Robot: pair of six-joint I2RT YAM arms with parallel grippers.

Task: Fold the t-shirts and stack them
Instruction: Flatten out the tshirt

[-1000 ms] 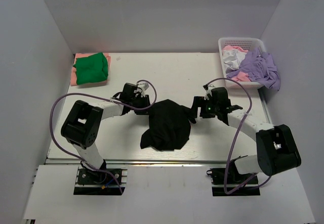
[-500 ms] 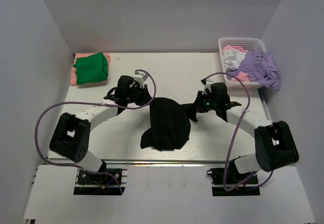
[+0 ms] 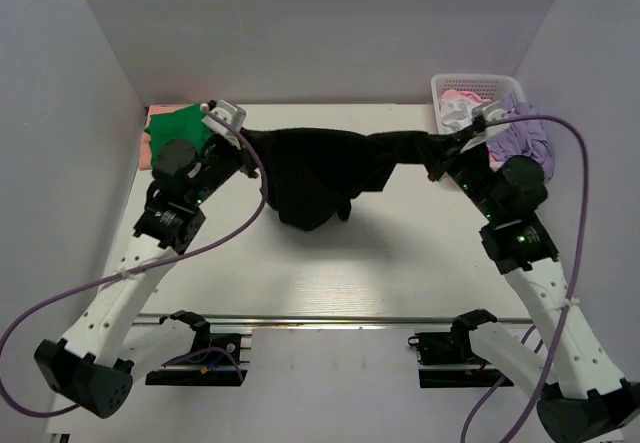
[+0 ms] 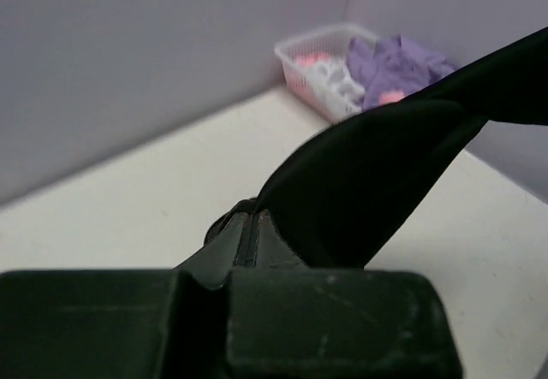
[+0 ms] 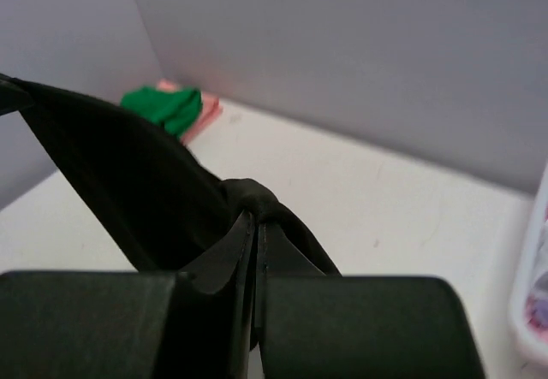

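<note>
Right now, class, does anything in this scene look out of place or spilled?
Yes: the lavender t-shirt hangs over the rim of the white basket at the far right, rather than lying inside it.

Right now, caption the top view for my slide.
The black shirt stretched between left gripper and right gripper above the table.

salmon shirt [image 5: 204, 114] half-hidden, basket [image 5: 534, 298] edge-cropped
</note>
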